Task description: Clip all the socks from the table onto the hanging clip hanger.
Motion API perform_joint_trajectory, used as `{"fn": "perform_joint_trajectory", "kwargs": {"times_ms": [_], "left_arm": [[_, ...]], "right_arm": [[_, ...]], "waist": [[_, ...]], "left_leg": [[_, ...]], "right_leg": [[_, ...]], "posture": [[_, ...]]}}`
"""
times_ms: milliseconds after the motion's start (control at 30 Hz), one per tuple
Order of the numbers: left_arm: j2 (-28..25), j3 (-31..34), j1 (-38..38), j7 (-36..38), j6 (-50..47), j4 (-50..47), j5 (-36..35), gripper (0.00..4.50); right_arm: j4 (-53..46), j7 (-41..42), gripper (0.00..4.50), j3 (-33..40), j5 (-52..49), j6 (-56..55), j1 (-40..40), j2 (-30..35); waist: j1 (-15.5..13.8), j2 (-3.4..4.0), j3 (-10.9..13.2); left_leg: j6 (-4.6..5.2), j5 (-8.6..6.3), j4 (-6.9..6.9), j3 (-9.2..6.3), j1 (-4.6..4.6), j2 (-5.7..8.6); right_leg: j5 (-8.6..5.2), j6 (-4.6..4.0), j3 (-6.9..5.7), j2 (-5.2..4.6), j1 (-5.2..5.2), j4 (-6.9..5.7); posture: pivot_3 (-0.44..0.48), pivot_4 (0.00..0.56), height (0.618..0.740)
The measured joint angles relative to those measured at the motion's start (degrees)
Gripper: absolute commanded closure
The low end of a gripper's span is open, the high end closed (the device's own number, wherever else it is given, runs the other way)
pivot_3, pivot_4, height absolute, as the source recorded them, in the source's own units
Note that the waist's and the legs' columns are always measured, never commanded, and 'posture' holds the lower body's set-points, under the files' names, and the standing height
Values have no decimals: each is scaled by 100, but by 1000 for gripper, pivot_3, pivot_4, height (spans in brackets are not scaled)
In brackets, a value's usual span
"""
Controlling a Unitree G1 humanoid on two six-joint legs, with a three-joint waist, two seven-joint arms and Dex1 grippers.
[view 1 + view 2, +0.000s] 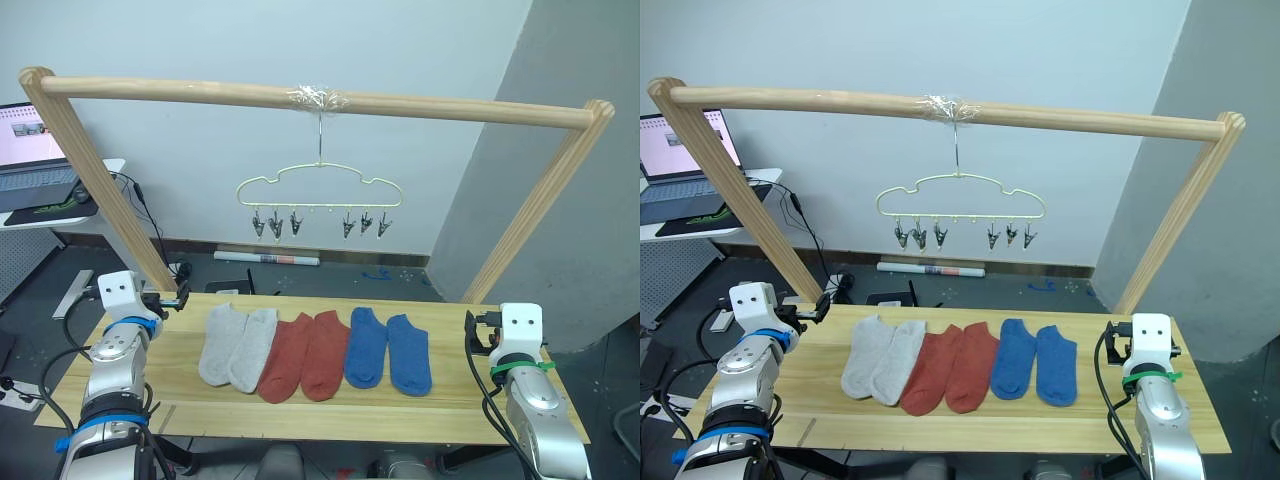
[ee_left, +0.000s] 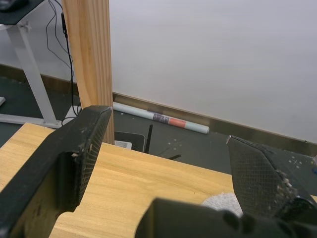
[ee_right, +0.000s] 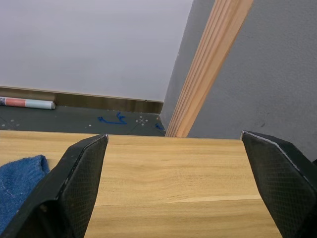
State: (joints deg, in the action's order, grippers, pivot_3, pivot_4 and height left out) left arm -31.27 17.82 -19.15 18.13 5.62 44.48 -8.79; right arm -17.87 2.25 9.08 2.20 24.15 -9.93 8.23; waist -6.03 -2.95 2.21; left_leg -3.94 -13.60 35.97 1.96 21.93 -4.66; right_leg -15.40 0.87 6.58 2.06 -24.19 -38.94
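Six socks (image 1: 315, 352) in a row on the surface (image 1: 450, 405), no readable labels, clip hanger (image 1: 320, 192) bare above, left gripper (image 2: 168, 163) and right gripper (image 3: 188, 173) both spread wide, empty

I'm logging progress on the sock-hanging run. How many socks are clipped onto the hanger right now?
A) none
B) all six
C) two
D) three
A: all six socks, the grey pair, the rust red pair and the blue pair, lie in a row on the table, while the six clips of the clip hanger hang bare from the pole above.
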Motion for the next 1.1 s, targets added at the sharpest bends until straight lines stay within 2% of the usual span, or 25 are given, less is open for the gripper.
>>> {"fn": "perform_joint_trajectory", "kwargs": {"times_ms": [300,367,600,700,800,900,1100], "left_arm": [[-54,72,120,271,-32,-192,-158,177],[-57,85,189,387,-66,-342,-247,177],[-185,297,830,898,-775,-1874,-827,177],[-200,302,1110,1136,-1169,-2917,-1136,764],[-174,189,1205,1336,-1492,-3849,-1375,1758],[-160,35,1147,1290,-1707,-4152,-1358,2723],[319,-568,678,1143,-1893,-4494,-1232,2723]], "right_arm": [[0,16,0,-13,1,-13,-13,40],[5,29,0,-39,7,-17,-6,64],[194,261,0,-371,55,-95,242,225],[193,555,0,-576,50,-90,453,401],[67,1006,0,-863,-70,-70,770,570],[-95,1512,0,-1090,-257,35,1077,824],[-341,2543,0,-1426,-913,374,2151,1091]], "waist": [[9,14,46],[10,18,67],[152,38,320],[166,47,447],[172,55,524],[172,72,614],[164,55,757]], "left_leg": [[0,0,-1,-3,0,-1],[0,0,0,-4,0,-1],[1,1,0,-13,3,-1],[1,1,1,-13,8,-1],[1,1,0,-18,11,2],[2,1,-1,-21,13,5],[2,1,8,-29,27,7]], "right_leg": [[-5,-3,-2,0,1,0],[-5,-4,-2,0,0,0],[-8,-7,-4,-4,4,-1],[-11,-4,-3,-5,2,-1],[-17,-1,-7,-4,3,-1],[-18,1,-7,-4,3,-1],[3,40,-13,-1,1,0]], "posture": [[292,58,740],[273,91,740],[274,140,740],[272,156,740],[269,164,740],[264,170,740],[236,189,740]]}}
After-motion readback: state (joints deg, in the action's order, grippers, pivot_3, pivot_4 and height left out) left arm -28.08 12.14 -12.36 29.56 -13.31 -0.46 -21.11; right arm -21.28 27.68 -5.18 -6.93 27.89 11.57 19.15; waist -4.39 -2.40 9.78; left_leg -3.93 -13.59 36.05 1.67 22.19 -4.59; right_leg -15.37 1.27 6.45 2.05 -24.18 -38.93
